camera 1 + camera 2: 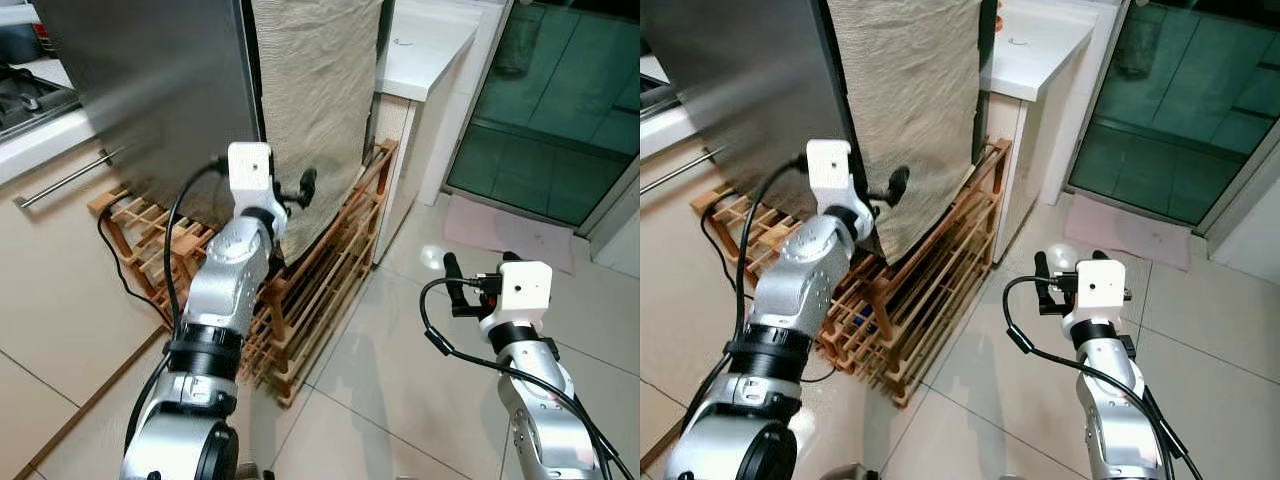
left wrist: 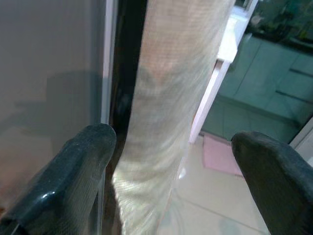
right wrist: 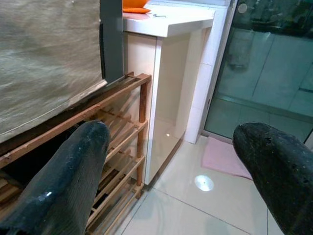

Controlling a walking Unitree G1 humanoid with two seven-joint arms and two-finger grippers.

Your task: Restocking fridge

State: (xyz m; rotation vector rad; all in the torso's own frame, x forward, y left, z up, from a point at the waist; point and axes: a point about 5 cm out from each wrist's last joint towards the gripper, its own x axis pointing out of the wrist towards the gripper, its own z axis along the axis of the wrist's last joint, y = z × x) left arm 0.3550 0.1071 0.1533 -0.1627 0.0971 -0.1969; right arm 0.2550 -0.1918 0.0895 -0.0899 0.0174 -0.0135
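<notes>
Fingers of the left gripper (image 2: 171,161) stand apart, straddling the cloth-covered fridge (image 1: 160,90) edge just ahead, above the wooden rack (image 1: 320,290). Right gripper (image 3: 171,161), also spread wide, hovers over floor tiles (image 1: 400,400), fridge well off to its left.

A: What surrounds the spot?
B: A pale tiled floor (image 1: 400,400), glossy with a light glare, runs under a slatted wooden rack (image 1: 310,290). A white counter (image 1: 425,45) stands beside it.
A: And farther off?
B: A pink mat (image 1: 505,232) lies before a green-tinted glass door (image 1: 560,100); cream cabinet fronts (image 1: 60,270) carry a metal bar handle (image 1: 65,178).
</notes>
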